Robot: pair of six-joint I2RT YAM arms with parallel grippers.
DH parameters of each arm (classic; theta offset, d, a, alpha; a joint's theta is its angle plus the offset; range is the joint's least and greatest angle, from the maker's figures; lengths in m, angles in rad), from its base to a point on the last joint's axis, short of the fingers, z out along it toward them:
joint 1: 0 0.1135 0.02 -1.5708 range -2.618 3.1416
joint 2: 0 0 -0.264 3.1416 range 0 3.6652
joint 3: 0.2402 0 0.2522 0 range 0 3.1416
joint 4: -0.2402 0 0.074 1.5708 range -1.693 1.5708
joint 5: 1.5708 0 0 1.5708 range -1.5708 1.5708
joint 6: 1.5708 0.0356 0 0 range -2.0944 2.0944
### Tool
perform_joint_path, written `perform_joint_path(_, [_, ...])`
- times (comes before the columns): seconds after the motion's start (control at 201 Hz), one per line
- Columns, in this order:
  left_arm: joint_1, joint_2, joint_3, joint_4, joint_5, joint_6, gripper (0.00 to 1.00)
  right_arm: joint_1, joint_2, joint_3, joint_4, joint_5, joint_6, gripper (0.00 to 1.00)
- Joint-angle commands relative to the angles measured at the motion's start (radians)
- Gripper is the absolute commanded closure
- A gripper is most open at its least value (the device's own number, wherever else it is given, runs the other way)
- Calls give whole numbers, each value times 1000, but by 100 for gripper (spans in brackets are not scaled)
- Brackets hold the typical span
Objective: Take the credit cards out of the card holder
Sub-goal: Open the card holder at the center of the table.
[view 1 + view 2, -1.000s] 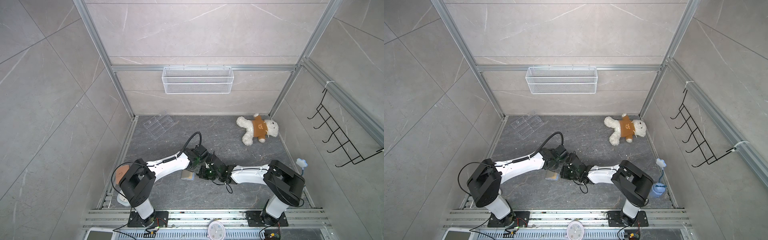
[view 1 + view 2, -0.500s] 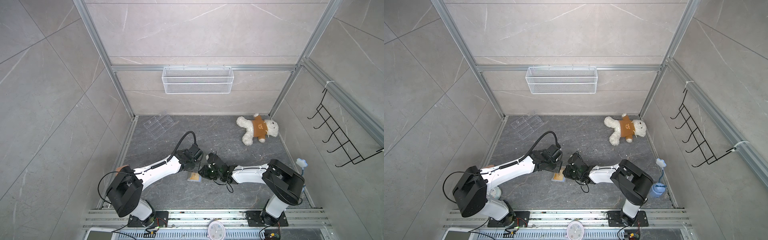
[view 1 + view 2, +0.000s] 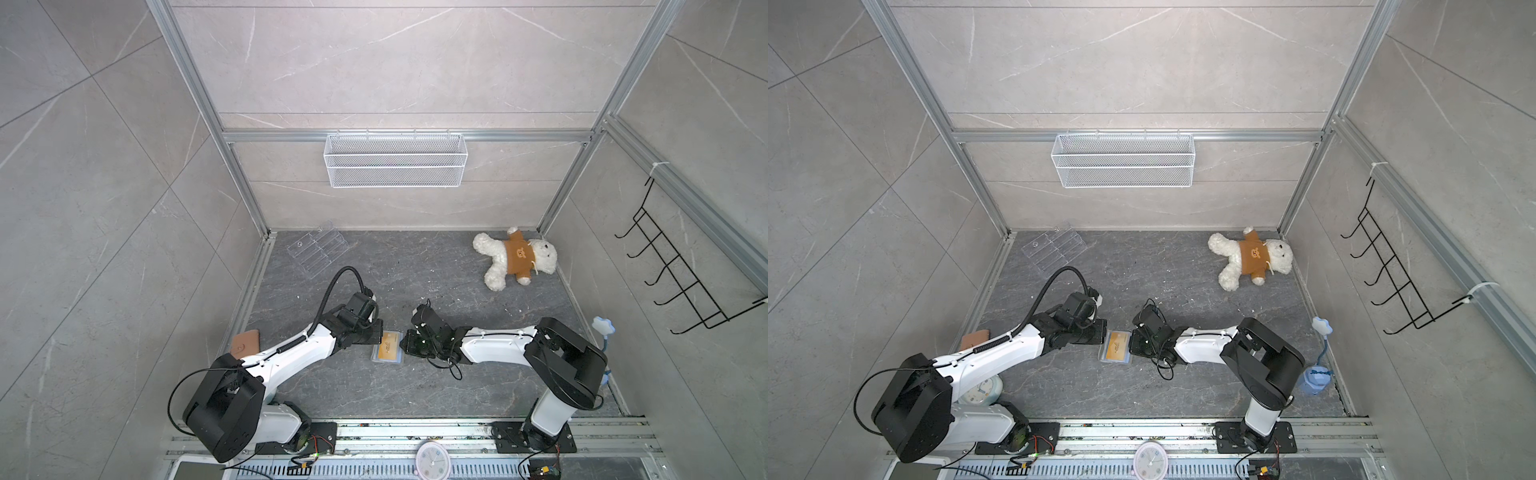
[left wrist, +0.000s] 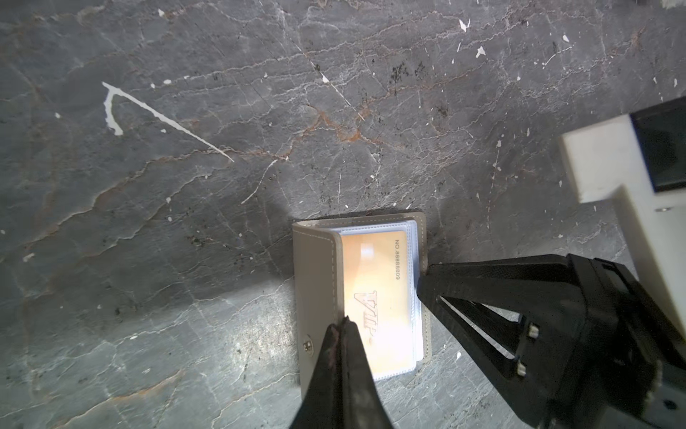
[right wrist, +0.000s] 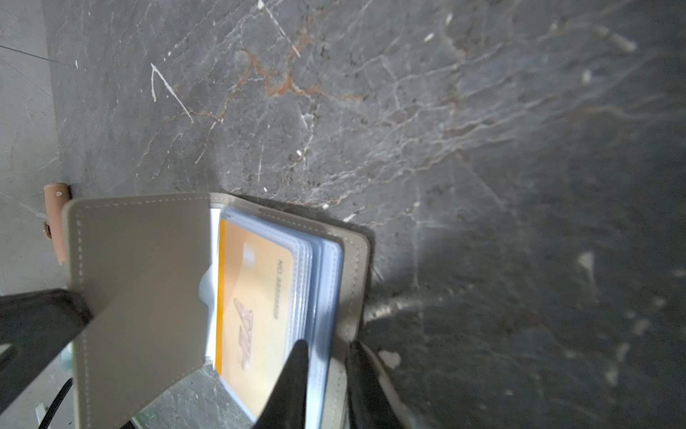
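Card holder point(image 3: 387, 354) is found lying open on the dark stone worktop point(image 3: 415, 395), in the gap between the two hands, as seen in both top views. Its long axis is set across the line joining the hands, so each hand is faced by a long edge.

The left hand point(image 4: 343, 325) is clenched on the grey cover flap point(image 5: 141, 278), which is raised off the sleeves. The snap point(image 4: 307, 345) is seen just beside its fingertips.

The top credit card point(image 4: 375, 297) — gold-orange, inside the uppermost clear sleeve point(image 5: 323, 267) — is exposed face up, its long axis parallel to the holder's. Further cards beneath it cannot be made out, and no card is judged out yet.

The right hand point(image 5: 326, 360) is placed at the opposite long edge, the sleeves' free edge. Its fingers are slightly parted, with the sleeve stack and back cover seen between them — whether anything is pinched cannot be told.

The card is judged nearer to the right hand, lying straight ahead of its fingertips. A rounded notch point(image 5: 206, 293) is seen on the sleeve at the card's flap-side edge, so the slot mouth is judged to face the left hand. A pull from the right-hand side may be blocked.
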Motion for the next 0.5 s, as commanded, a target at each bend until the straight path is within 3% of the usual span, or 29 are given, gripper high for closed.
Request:
perform_joint_path(0.0, [15, -14, -36, -35, -3, 0, 100, -2, 46, 13, -69, 38, -29, 77])
perform_joint_path(0.493, [18, 137, 1, -166, -170, 26, 99, -2, 75, 10, -55, 36, -33, 79])
